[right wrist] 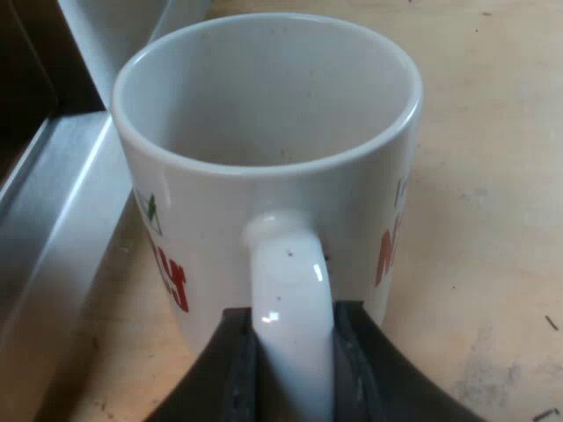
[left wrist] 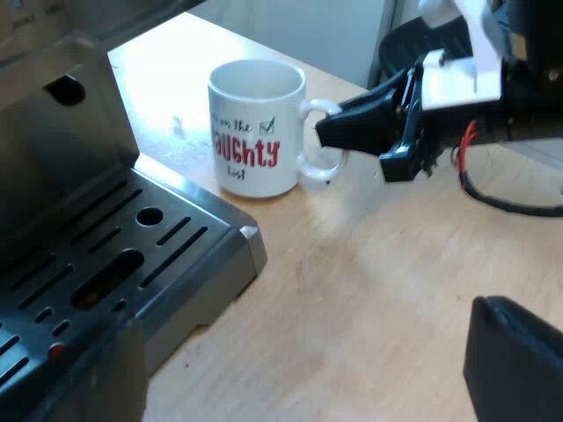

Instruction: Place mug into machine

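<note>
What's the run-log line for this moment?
step: grasp mug | right hand: shut on handle | mug: upright, empty, on table beside drip tray | placed: not yet

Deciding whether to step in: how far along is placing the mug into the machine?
Done: the right gripper is closed on the handle of the mug. In hand: that grasp; the mug stands on the table beside the drip tray of the espresso machine. Remaining: lift it and set it on the tray.

The mug's (right wrist: 264, 189) lettering is partly hidden round its sides, and its handle's foot is cut off between the right fingers (right wrist: 236, 380). The machine's (left wrist: 66, 154) upper part is cut off.
</note>
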Robot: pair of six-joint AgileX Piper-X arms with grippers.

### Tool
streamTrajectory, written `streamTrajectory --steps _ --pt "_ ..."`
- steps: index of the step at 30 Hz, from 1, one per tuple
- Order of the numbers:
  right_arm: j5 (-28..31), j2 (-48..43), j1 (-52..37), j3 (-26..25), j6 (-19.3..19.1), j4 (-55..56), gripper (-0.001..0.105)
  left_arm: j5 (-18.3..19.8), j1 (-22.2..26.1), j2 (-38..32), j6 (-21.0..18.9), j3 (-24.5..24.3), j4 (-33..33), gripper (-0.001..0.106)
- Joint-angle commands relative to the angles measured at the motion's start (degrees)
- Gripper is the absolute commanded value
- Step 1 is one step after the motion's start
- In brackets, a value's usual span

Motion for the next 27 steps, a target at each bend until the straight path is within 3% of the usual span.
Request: streamTrajectory --steps 1,10,14,19,27 --pt "-0.7 -4.6 0.1 -0.6 -1.1 2.0 0.0 -1.0 -0.3 -2.2 -0.6 -0.4 1.4 0.085" --pt "-0.5 -23.2 1.5 -0.5 -8.4 19.8 0.0 -3.8 -0.3 -11.0 -0.6 -0.4 7.9 0.085" --pt "0.1 -32.6 4.9 -0.5 -8.5 27.6 0.0 -5.5 -0.3 -15.5 -0.6 -0.4 11.7 0.085" --pt "5.2 -42.0 10.0 -1.1 -8.0 37.5 0.0 -7.0 -0.3 -21.8 -1.0 -0.4 16.2 0.085" --pt "7.1 -52.3 17.3 -6.2 -6.8 56.4 0.0 -10.1 -0.3 -31.3 -2.9 -0.4 24.2 0.085"
